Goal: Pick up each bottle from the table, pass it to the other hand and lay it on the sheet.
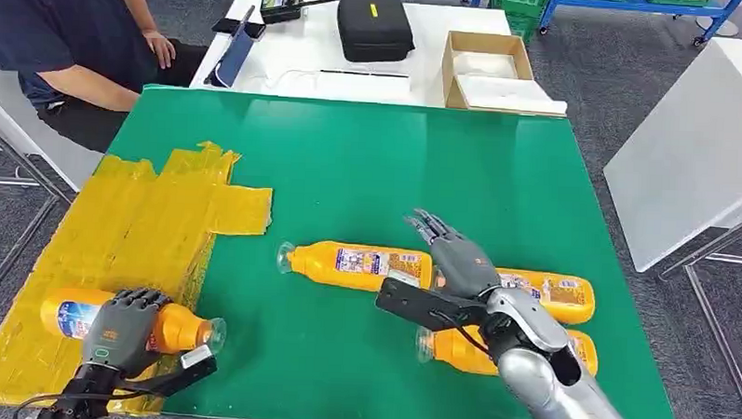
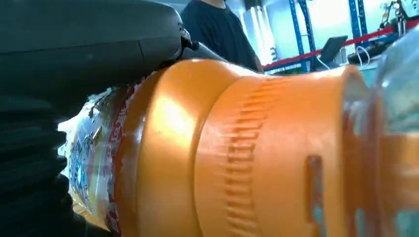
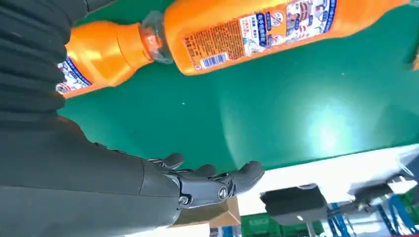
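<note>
My left hand (image 1: 121, 331) grips an orange bottle (image 1: 179, 328) that lies on the yellow taped sheet (image 1: 134, 220) at the table's near left, its clear cap pointing right. The left wrist view shows the bottle's (image 2: 222, 148) shoulder close up under my left hand (image 2: 89, 44). My right hand (image 1: 459, 254) hovers open, fingers stretched forward, above the gap between two more orange bottles lying end to end, one in the middle (image 1: 356, 265) and one to the right (image 1: 555, 295). A third bottle (image 1: 460, 350) lies nearer, partly hidden by my right arm. The right wrist view shows the right hand (image 3: 212, 182) empty above the pair (image 3: 257, 29).
The green table top (image 1: 397, 164) stretches back to a white table holding a black case (image 1: 374, 25) and a cardboard box (image 1: 489, 69). A person (image 1: 66, 40) sits at the far left. Another white table (image 1: 705, 137) stands to the right.
</note>
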You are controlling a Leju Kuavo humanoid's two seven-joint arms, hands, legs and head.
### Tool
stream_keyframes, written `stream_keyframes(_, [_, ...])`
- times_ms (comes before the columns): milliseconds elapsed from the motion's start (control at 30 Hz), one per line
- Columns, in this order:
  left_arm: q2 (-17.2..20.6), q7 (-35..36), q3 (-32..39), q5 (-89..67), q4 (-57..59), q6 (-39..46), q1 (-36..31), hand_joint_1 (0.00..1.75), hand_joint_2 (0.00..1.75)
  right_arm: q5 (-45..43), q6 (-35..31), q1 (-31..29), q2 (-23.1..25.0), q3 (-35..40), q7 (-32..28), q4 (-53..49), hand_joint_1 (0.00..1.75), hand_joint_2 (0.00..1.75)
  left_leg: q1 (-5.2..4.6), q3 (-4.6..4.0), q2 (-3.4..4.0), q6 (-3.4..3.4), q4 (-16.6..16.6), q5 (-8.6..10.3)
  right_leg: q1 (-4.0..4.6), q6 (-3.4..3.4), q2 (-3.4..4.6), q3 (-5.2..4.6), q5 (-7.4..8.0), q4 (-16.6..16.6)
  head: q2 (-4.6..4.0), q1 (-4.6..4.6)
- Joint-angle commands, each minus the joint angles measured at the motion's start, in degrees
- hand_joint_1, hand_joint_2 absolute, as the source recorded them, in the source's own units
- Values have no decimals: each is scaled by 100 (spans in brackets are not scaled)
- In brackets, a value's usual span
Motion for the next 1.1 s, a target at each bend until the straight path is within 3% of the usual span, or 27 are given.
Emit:
stream_keyframes(33, [234,-272,-438,373,1225,-501,-533,175,175,-351,201,-771,374,85,71,1345,0,175,-4,17,8,2,-9,6,-3,-9,14,10,6,-2,0,2])
stream_keyframes(67, [239,-263,-446,400,1324,-538,-586,175,175,-353,198,-794,412,100,77,1426,0,175,-7,27,12,3,-14,10,-6,-14,23,15,10,-3,0,0])
stream_keyframes(100, [209,-240,-410,451,1417,-571,-635,28,175,-356,192,-801,446,114,86,1496,0,175,-7,28,3,1,-15,12,-6,-13,17,17,8,-3,0,2])
stream_keyframes(133, [64,-15,-199,782,1599,-1064,-737,0,175,-350,172,-789,507,119,134,1596,0,175,-10,32,-3,1,-19,20,-9,-15,13,20,9,-2,0,2])
stream_keyframes(167, [134,-207,-275,923,1543,-1191,-754,0,175,-349,172,-795,553,143,140,1686,0,175,-6,28,-7,-2,-16,21,-5,-14,5,20,8,-1,0,2])
stream_keyframes(200, [175,-387,-266,1100,1554,-1238,-760,0,0,-347,170,-811,571,163,136,1752,0,175,-5,28,-14,-5,-13,22,-4,-12,-2,21,7,2,0,2])
stream_keyframes(400, [-85,-1691,-119,2906,861,-1915,-620,0,0,-30,74,-846,757,136,76,2751,0,175,-5,44,-2,-13,-19,32,-3,-30,10,30,26,10,0,-2])
stream_keyframes(667, [-527,-1781,222,3613,-197,-1966,-414,0,0,264,124,-744,928,81,73,2744,0,175,-3,25,-25,-11,-5,38,-2,-30,-9,18,17,23,0,4])
stream_keyframes(1100, [-547,-1683,203,3622,-315,-2073,-450,0,0,305,161,-768,966,103,142,2685,0,175,-1,-7,-27,-12,-4,39,1,-28,-11,-21,17,25,0,2])
